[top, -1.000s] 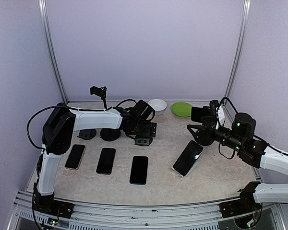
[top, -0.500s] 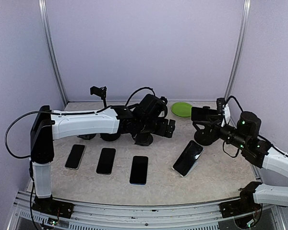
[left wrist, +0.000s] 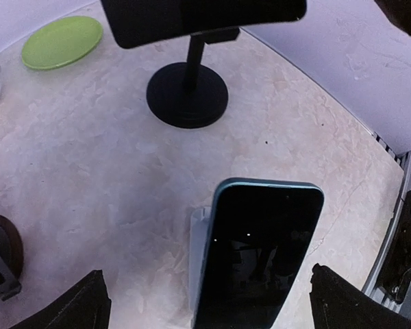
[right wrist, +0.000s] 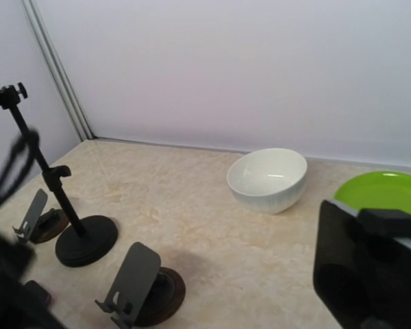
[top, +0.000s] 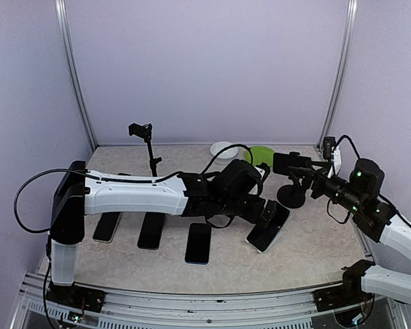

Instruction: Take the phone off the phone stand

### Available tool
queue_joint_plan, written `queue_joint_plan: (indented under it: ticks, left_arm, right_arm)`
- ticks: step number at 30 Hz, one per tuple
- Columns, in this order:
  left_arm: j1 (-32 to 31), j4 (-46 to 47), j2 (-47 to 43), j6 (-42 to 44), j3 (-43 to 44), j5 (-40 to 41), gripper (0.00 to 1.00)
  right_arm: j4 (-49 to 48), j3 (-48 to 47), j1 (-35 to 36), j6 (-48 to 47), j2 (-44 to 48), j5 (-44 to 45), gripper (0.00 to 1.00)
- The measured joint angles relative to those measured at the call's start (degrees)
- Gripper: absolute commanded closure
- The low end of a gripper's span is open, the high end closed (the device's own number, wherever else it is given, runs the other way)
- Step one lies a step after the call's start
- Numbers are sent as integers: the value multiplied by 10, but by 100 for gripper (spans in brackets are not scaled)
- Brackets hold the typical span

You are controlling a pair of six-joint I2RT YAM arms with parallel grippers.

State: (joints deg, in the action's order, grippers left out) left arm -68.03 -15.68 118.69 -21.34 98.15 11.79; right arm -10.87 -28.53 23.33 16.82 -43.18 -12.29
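- Showing the L arm stretched across the table to its R side. You find the L gripper low over the phone, jaws released and wide. One fingertip sits on each side of the phone, neither touching it.
- Phone: dark screen, teal rim, leaning tilted on the white phone stand; not yet lifted off. In the top view you see it at front-R of the table, its upper end partly hidden by the L gripper.
- R gripper: hangs above the table on the R, just beside a black round-base stand carrying a dark slab. Jaws spread wide, nothing seen gripped; own fingers unclear in the R wrist view.
- Round-base stand stands behind the phone, apart from it.
- Bkgd: green plate & white bowl side by side near the back wall.
- Front-L: three flat phones lie in a row, screens up, partly under the L arm.
- Back-L, R wrist view: tall pole stand w/ clamp on top, plus two small folding stands, both unloaded.
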Motion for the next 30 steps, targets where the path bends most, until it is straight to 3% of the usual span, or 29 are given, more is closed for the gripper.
queue_joint_plan:
  ticks: [23, 30]
  left_arm:
    - [-40, -32, 131, -4, 94, -21, 2]
    - [-40, -68, 161, -11, 135, 4, 16]
  right_arm:
    - [16, 17, -22, 9, 10, -29, 0]
    - [16, 20, -22, 9, 10, -34, 0]
